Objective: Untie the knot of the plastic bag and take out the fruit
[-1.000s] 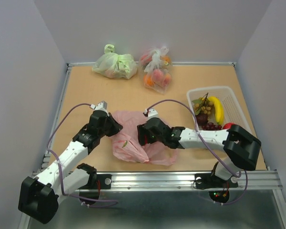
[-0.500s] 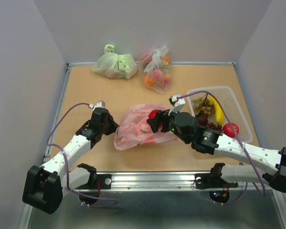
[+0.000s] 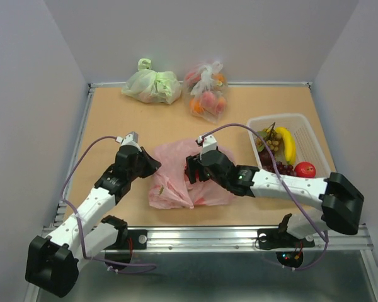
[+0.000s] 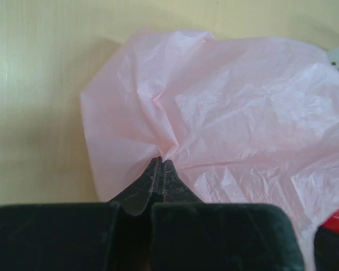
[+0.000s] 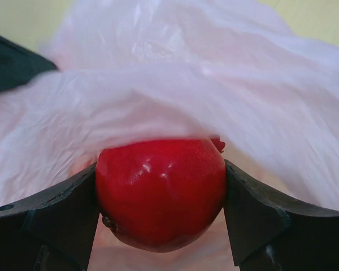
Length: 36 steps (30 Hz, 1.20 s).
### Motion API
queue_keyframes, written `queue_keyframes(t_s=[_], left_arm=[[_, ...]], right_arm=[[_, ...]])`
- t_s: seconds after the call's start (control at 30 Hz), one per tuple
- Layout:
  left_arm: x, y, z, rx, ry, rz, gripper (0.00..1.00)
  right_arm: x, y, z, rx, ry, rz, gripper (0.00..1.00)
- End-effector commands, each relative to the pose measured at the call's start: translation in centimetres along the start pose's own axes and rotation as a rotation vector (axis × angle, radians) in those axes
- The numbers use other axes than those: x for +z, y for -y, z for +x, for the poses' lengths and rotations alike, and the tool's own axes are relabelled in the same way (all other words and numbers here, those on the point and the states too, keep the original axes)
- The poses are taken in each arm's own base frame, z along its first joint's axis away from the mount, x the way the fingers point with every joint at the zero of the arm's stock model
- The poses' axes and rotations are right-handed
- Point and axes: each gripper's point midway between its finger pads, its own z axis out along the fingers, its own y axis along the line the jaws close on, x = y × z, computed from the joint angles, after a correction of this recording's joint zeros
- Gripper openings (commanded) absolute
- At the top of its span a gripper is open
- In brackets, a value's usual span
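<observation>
Right gripper [image 3: 194, 170]: clamped on a round red fruit [image 5: 161, 192], just under the plastic bag [image 4: 243, 113] film. Left gripper [image 4: 161, 164]: pinched tight on a fold at the bag's left edge. White basket [image 3: 278, 116]: lies to the fruit's right, nearer the right arm.

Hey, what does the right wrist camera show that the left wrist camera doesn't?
Only the right wrist view shows the right jaws closed on a round red fruit, its top tucked under the film. Only the left wrist view shows the left jaws shut on a pinched fold of plastic, with bare table beside it. Both show the pink plastic bag.
</observation>
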Motion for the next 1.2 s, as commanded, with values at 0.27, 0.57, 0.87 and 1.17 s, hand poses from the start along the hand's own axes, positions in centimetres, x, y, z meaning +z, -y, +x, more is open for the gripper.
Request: queue_keyframes(t_s=[0.27, 0.57, 0.87, 1.17], left_arm=[[-0.6, 2.3, -0.9, 0.085, 0.073, 0.137, 0.00], [-0.4, 1.0, 0.5, 0.085, 0.060, 0.128, 0.00], [-0.4, 0.5, 1.2, 0.058, 0.045, 0.123, 0.00], [-0.3, 0.6, 1.6, 0.056, 0.029, 0.130, 0.00]], right_arm=[[2.6, -0.2, 4.6, -0.081, -0.120, -0.010, 1.00], [1.9, 1.0, 4.7, 0.002, -0.118, 0.067, 0.99], [2.7, 3.8, 5.9, 0.120, -0.096, 0.217, 0.82], [4.9, 3.6, 9.1, 0.117, -0.186, 0.213, 0.84]])
